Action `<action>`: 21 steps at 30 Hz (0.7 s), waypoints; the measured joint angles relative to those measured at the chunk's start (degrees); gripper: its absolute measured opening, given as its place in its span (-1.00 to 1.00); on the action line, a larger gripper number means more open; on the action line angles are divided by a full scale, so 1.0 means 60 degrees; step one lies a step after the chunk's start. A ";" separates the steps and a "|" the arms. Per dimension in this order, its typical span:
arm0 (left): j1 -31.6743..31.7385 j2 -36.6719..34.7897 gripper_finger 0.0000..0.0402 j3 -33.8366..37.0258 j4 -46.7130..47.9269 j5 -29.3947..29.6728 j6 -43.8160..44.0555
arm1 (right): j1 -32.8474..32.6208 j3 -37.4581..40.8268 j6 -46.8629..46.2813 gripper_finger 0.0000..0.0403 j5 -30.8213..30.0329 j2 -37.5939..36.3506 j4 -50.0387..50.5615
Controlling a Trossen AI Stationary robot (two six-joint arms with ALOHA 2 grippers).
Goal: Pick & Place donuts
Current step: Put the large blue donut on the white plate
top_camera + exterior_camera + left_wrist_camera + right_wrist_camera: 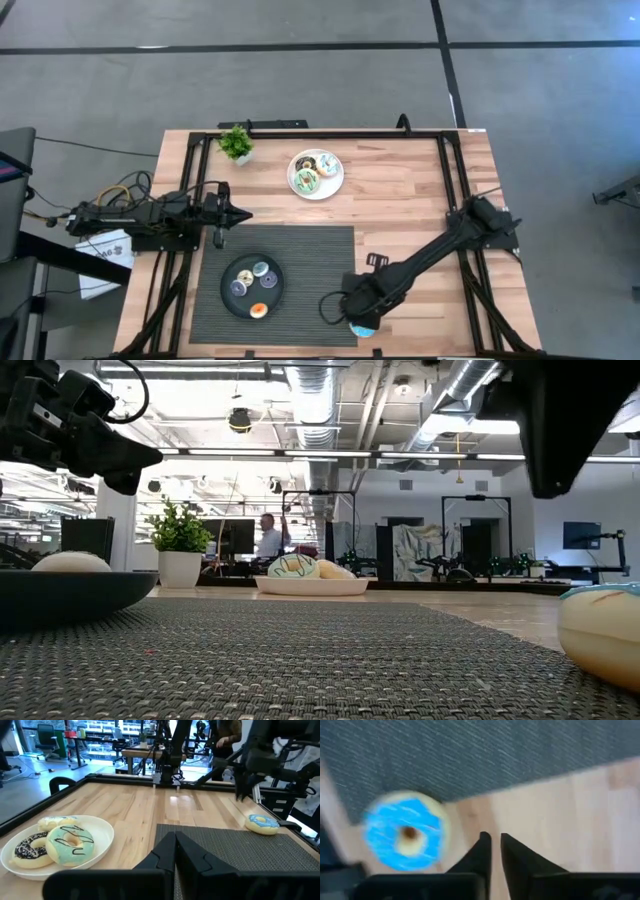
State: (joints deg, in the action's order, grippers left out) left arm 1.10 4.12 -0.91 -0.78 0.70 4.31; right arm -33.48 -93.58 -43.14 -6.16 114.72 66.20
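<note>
Blue-iced toy donut (404, 831): lies flat partly on bare wood, partly on the dark woven mat (285, 255), at its right edge by the near corner; nothing holds it. In your high view it peeks out under the right gripper (362, 328).
Right gripper (491, 842): hangs above the table beside the blue donut, not touching it; fingers nearly together w/ a thin gap, gripping nothing.
White round plate (296, 185): far side of table, beyond the mat; carries green-iced donut (70, 842), choc-sprinkled donut (31, 848) and a third pale-iced donut (55, 822).
Black round dish (232, 305): on the mat's left part, w/ several coin-sized donuts (262, 269) in it.
Left gripper (238, 213): waits above the table's left side, near the mat's far left corner; fingers pressed together, empty.
Small potted plant (237, 144): far left, near the plate.
Bkgd: you see a person (268, 537) standing in the room behind.
</note>
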 joint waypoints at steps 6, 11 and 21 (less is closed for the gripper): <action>0.0000 0.0000 -1.00 0.0000 0.0000 0.0001 0.0001 | -0.0006 -0.0598 -0.0306 -0.46 0.0762 0.0473 0.0043; 0.0000 0.0000 -1.00 0.0002 0.0000 -0.0002 0.0001 | -0.0234 -0.0236 -0.0637 -0.09 0.0783 0.0469 -0.0456; 0.0000 0.0000 -1.00 0.0004 0.0000 -0.0005 0.0001 | -0.0607 -0.0159 -0.0668 0.16 0.0484 0.0452 -0.1009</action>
State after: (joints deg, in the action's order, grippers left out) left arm 1.10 4.12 -0.89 -0.78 0.67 4.32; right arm -37.12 -94.53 -47.14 -3.26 117.43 60.14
